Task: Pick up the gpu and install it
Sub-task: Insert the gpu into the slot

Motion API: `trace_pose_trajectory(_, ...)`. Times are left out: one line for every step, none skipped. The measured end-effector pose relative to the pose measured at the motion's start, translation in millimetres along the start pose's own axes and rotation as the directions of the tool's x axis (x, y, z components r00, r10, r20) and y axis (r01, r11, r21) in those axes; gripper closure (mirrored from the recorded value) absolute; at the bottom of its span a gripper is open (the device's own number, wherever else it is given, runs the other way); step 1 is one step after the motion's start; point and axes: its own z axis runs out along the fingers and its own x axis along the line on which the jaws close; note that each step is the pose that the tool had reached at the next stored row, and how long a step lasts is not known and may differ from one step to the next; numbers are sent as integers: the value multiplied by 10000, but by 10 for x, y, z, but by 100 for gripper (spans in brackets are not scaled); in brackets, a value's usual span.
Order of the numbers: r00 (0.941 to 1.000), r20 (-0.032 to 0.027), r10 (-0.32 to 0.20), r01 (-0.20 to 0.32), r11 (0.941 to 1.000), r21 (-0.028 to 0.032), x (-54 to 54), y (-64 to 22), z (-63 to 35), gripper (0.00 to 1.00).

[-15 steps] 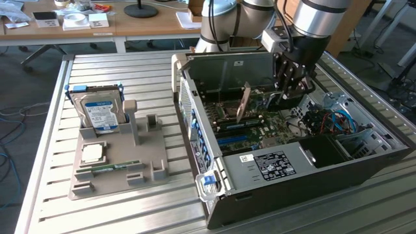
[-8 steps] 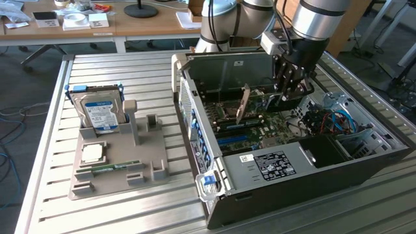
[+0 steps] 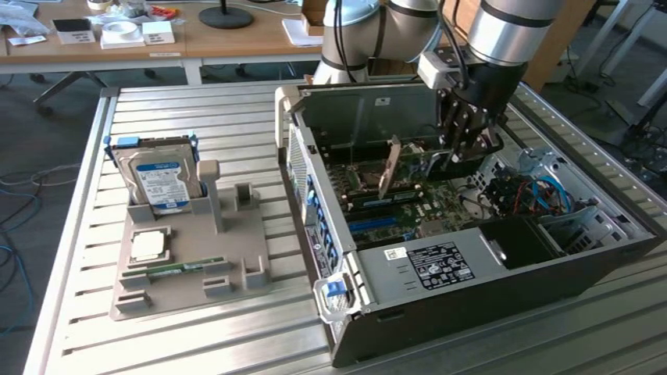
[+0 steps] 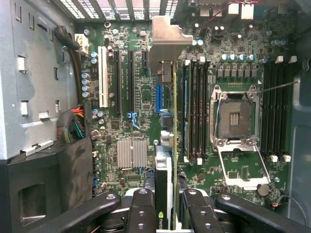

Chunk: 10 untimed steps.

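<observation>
claw [image 4: 167,206] partly closed, clamped on gpu [image 4: 163,167] held edge-on; motherboard [image 4: 146,94] straight beyond claw tips, inside open case [image 3: 501,293].

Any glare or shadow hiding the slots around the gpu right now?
Wrist view: motherboard evenly lit, no glare on the slots; the gpu in the tool is well lit, only the black shroud is dark. Exterior view: table slats glare bright; the case interior is shaded.

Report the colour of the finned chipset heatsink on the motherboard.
Silver-grey, bare metal fins. The heatsink shows best in the wrist view.
</observation>
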Motion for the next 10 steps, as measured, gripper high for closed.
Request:
trace_pose_trajectory(10000,0,-1,1,10000,0,1,1,7,73)
trace_pose_trajectory(10000,0,-2,2,10000,0,1,3,15,73)
trace_pose_trajectory(10000,1,-2,2,10000,0,1,3,20,73)
trace_pose_trajectory(10000,-2,-3,3,10000,-1,1,3,21,73)
trace_pose_trajectory(10000,-1,-2,2,10000,-1,1,5,25,73)
trace_pose_trajectory(10000,2,1,-1,10000,0,2,12,30,73)
trace_pose_trajectory(10000,1,1,-1,10000,0,2,18,35,73)
trace_pose_trajectory(10000,1,-1,1,10000,-1,3,25,40,73)
trace_pose_trajectory(10000,-1,-1,1,10000,-1,5,31,44,73)
trace_pose_trajectory(10000,-1,-1,1,10000,-1,10,37,48,73)
